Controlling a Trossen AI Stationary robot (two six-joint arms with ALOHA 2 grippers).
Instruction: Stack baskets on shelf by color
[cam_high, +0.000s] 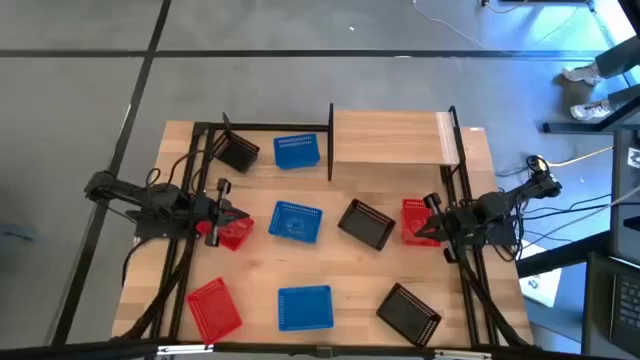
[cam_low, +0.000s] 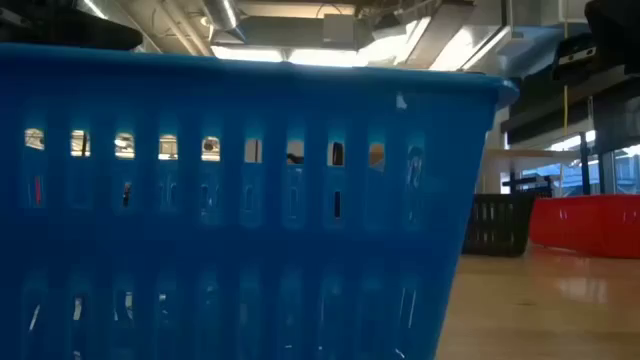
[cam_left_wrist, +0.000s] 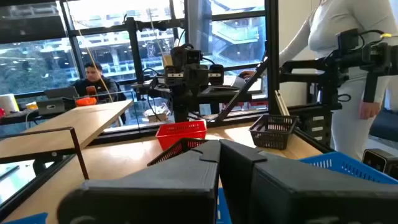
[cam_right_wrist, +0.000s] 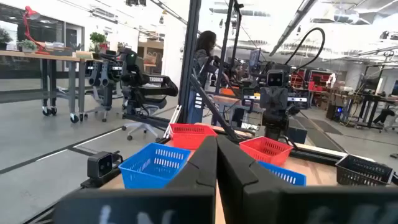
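The high view shows nine mesh baskets on the tabletop. Blue baskets lie at the far side (cam_high: 296, 150), the middle (cam_high: 296, 222) and the near side (cam_high: 305, 307). The black ones are far left (cam_high: 238, 152), middle (cam_high: 366, 223) and near right (cam_high: 408, 312). The red ones are left (cam_high: 232, 234), right (cam_high: 413, 215) and near left (cam_high: 213, 308). The shelf (cam_high: 385, 135) stands at the far right, its board bare. My left gripper (cam_high: 238, 217) (cam_left_wrist: 219, 158) is shut and level over the left red basket. My right gripper (cam_high: 425, 228) (cam_right_wrist: 216, 162) is shut and level over the right red basket.
Black frame posts (cam_high: 331, 140) stand at the shelf's left edge and along both table sides. In the low view the near blue basket (cam_low: 250, 200) fills most of the picture. A person (cam_left_wrist: 336, 56) stands beyond the table's right side, and others sit farther off.
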